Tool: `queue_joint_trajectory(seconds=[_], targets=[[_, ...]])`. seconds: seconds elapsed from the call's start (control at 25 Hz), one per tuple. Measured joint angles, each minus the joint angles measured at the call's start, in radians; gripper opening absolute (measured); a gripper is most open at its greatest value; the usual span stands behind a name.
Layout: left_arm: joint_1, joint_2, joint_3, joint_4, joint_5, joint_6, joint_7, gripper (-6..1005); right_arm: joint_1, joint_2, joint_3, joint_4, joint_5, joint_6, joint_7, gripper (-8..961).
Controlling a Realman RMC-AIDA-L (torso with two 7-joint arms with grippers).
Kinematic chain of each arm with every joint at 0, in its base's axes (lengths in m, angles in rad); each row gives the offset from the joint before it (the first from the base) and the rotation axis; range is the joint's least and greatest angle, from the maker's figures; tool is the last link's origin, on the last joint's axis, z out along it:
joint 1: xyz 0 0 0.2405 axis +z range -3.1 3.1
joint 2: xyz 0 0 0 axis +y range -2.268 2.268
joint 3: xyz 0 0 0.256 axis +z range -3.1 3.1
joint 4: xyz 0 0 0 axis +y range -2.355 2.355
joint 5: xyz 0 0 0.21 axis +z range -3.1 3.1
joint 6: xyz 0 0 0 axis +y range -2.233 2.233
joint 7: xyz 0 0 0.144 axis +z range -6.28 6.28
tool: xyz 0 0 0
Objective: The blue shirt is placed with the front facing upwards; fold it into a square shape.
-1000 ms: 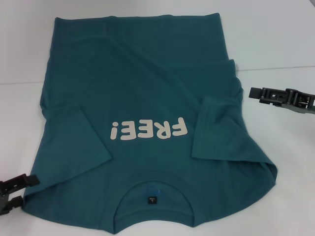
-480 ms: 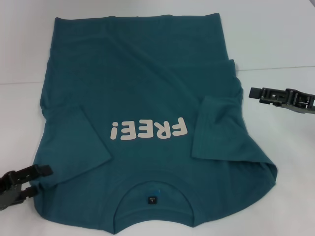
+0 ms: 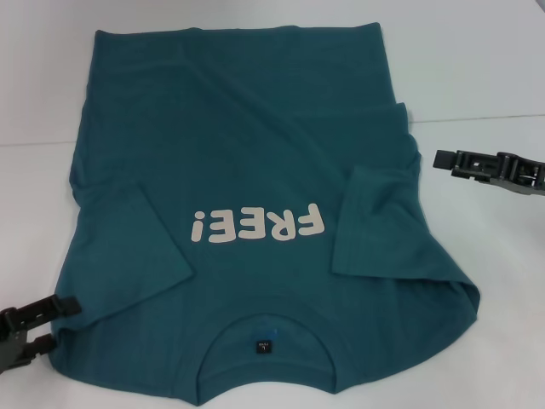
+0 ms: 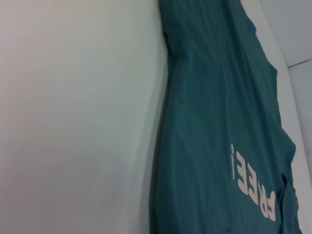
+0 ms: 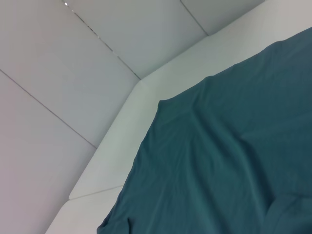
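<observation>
Your blue shirt (image 3: 247, 213) lies flat on the white desk (image 3: 477, 77), lettering up, collar nearest the robot, long axis running away from it, both sleeves folded inward. The left gripper (image 3: 30, 328) sits at the near left shoulder edge, jaws spread, nearer the cloth. The right gripper (image 3: 456, 162) hovers level, just off the right side; its jaws are partly open.

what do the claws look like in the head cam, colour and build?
Both look dark grey to black. The left claw has two flat, blocky fingers, one above the other. The right claw is a long, slim assembly with ribbed, link-like segments and small lighter metal spots. No cables or markings are visible.
</observation>
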Motion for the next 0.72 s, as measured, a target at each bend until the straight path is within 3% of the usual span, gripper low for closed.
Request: queue_joint_trajectory(seconds=[0.72], targets=[[0.037,-0.005,-0.007,0.036,0.004,0.040,-0.015,869,-0.001,0.000,0.010,0.000,0.000,0.002,-0.003,671]])
